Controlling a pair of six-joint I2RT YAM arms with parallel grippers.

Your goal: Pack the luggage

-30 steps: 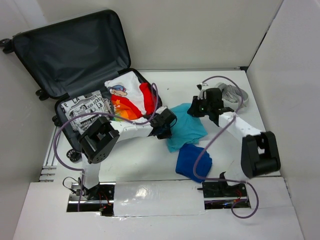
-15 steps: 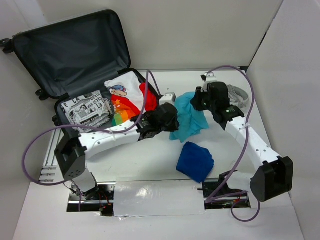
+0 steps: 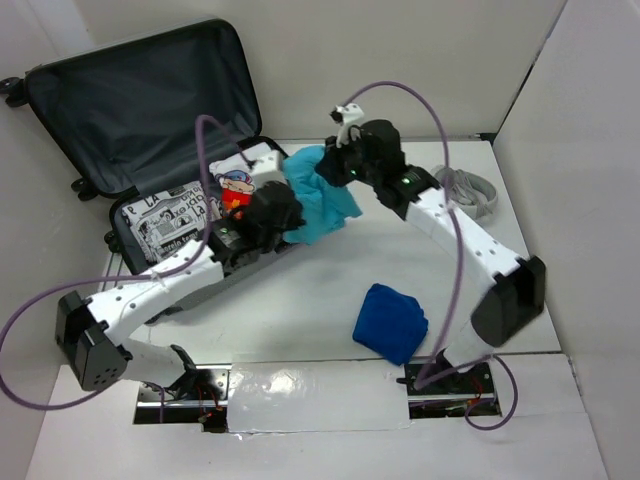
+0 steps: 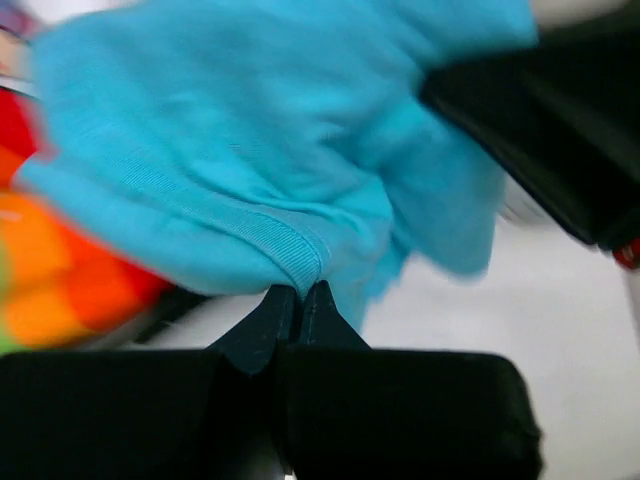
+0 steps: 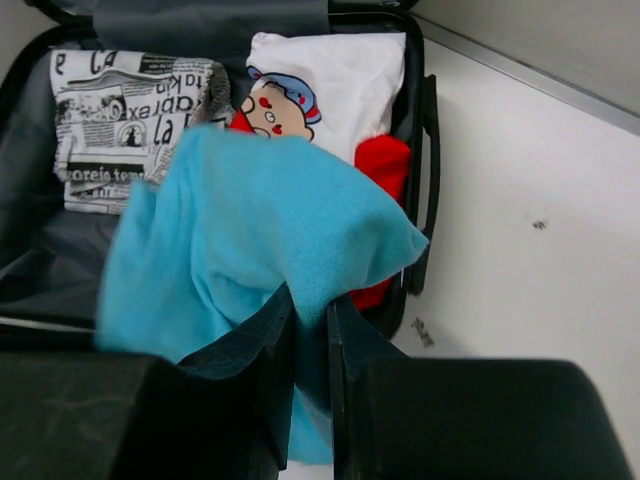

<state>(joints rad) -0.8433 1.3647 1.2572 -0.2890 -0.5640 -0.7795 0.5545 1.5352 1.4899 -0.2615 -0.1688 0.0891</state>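
Seen pinching turquoise garment (image 3: 322, 195) from both ends, left gripper (image 4: 297, 296) on its hem, right gripper (image 5: 311, 312) on a fold, evidently to carry it spread over open luggage (image 3: 140, 100) at ten o'clock

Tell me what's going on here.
Both arms are packing the open luggage. The left gripper and right gripper each pinch the turquoise garment, holding it over the luggage's edge. A newspaper-print cloth and a white cartoon shirt already lie inside. A dark blue garment lies on the table, not yet packed.
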